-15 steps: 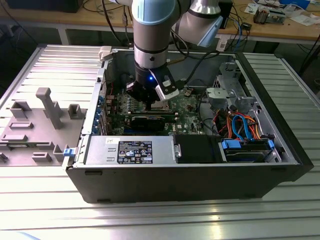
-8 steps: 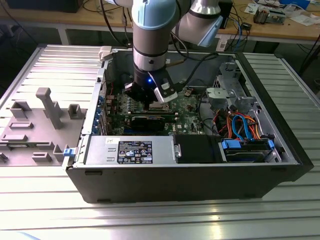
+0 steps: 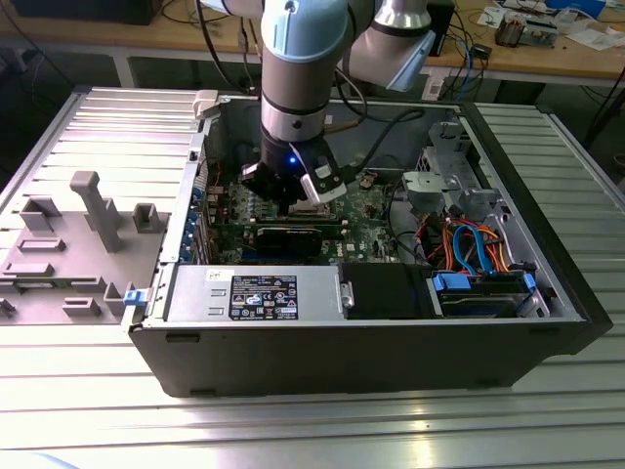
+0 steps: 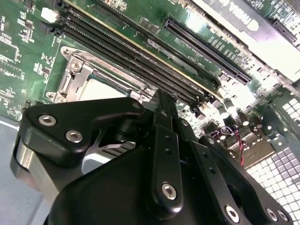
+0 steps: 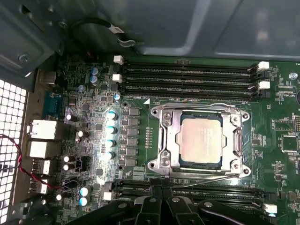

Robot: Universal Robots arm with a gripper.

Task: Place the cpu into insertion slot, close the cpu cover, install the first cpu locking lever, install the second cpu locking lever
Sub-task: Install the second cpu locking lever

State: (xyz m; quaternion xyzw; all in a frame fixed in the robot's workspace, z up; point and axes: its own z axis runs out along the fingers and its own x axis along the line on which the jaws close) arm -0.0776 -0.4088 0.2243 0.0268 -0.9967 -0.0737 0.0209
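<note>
Gripper: the black linkage gripper (image 4: 161, 101) crowds the foreground of the second wrist view, and you see its finger links (image 5: 159, 206) along the lower edge of the first wrist view; there the tips lie drawn together with nothing between them; in the exterior view it hangs low over the board at centre frame (image 3: 293, 195).
Cpu: the small flat square chip with a dull silver metal top (image 5: 200, 140) lies right of centre in the first wrist view, seated flat in its socket; you catch a pale corner of it (image 4: 101, 89) at left of centre in the second wrist view, just beyond the gripper body.
Insertion slot: the square dark socket with a silver metal rim (image 5: 164, 164) is set in the green motherboard (image 5: 136, 159); a thin dark border of it shows around the chip.
Cpu cover: the thin silver metal frame plate with a square window (image 5: 171, 140) lies down flat around the chip.
Locking levers: two thin wire levers run along the frame's sides, one near the memory slots (image 5: 201, 107) and one on the gripper's side (image 5: 206, 177); you cannot tell whether they are hooked.
Memory slots: long narrow black slots (image 5: 187, 77) run above the socket in the first wrist view.
Case: the open dark computer case (image 3: 342, 342) lies on a ribbed metal table (image 3: 98, 127); the grey and pale blue arm (image 3: 298, 68) drops in from the upper centre of the exterior view.
</note>
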